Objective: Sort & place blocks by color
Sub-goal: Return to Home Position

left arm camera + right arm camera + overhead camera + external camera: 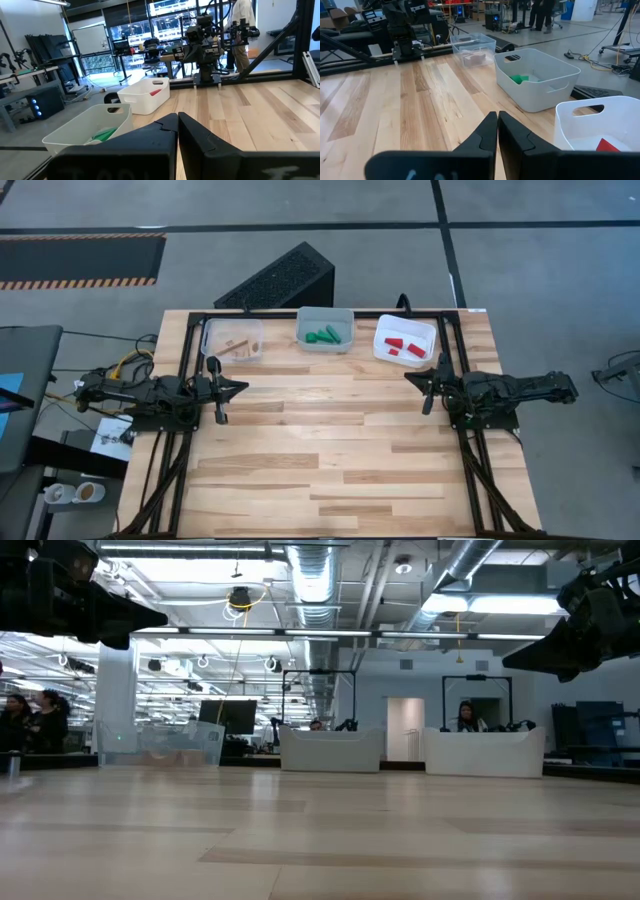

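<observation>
Three trays stand in a row along the table's far edge. The left clear tray (pixel 232 338) holds light wood blocks (pixel 240 347). The middle tray (pixel 325 328) holds green blocks (pixel 323 334). The right white tray (pixel 405 338) holds red blocks (pixel 404 346). My left gripper (pixel 245 387) hovers over the table's left side, shut and holding nothing, its fingers (pixel 177 120) closed together. My right gripper (pixel 409 377) hovers over the table's right side, also shut and holding nothing (pixel 497 117).
A dark ridged box (pixel 278 280) lies on the floor beyond the far edge. Bare wooden tabletop (pixel 330 440) spreads between the arms and toward the near edge. People (pixel 465 718) stand in the room behind the table.
</observation>
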